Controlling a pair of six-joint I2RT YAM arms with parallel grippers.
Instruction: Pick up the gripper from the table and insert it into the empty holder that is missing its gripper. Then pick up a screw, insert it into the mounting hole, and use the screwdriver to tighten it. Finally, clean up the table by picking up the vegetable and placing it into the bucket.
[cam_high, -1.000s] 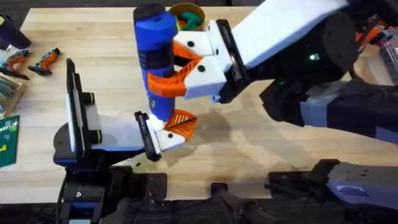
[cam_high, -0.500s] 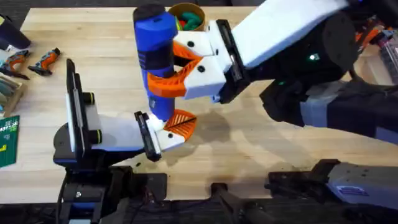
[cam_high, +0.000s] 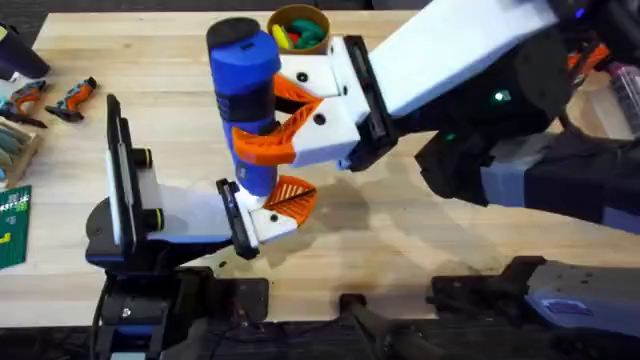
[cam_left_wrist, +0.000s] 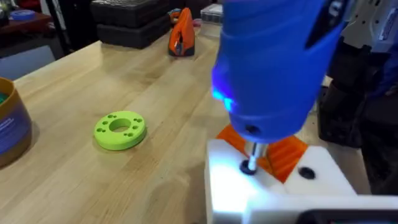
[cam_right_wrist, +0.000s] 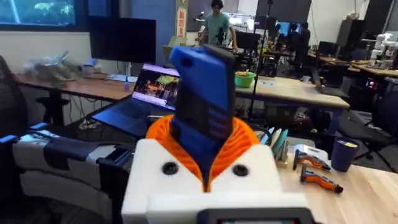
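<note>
My right gripper (cam_high: 262, 118) is shut on the blue screwdriver (cam_high: 243, 70), holding it upright over my left gripper (cam_high: 275, 208). In the left wrist view the screwdriver (cam_left_wrist: 273, 62) glows blue near its base, and its silver tip rests on a dark screw (cam_left_wrist: 249, 166) in the white holder (cam_left_wrist: 230, 180). The orange gripper (cam_left_wrist: 289, 152) sits in that holder (cam_high: 262, 222), just behind the tip. The right wrist view shows the screwdriver (cam_right_wrist: 202, 93) between orange ribbed pads (cam_right_wrist: 242, 146). The orange-yellow bucket (cam_high: 298, 28) stands at the table's far edge with green and yellow items inside.
A lime-green ring (cam_left_wrist: 120, 129) lies flat on the wood between the bucket (cam_left_wrist: 9, 124) and the holder. Orange-handled tools (cam_high: 70, 95) and a green board (cam_high: 12, 225) lie at the table's left side. The right arm crosses the table's middle.
The screwdriver and my right gripper have shifted slightly left and nearer, uncovering more of the bucket. The left arm has not moved.
</note>
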